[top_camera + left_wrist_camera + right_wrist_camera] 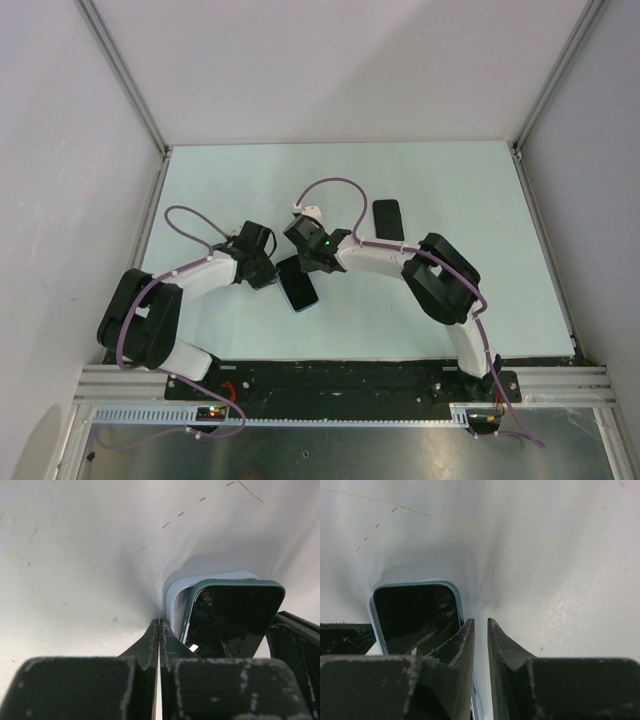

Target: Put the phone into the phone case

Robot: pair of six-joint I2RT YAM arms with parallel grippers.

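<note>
Left gripper, pressed together, steadies the case toward the near edge, we think, so our nearly closed right gripper can push the phone in.

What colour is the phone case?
The phone case is pale blue, clearest in the left wrist view.

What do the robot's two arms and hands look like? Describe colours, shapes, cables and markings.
Both the left arm and right arm have white links between bulky black joints, each trailed by a looping mauve cable. A green light glows on the right wrist. The left hand and right hand have black tapered fingers with whitish scuffs.
</note>
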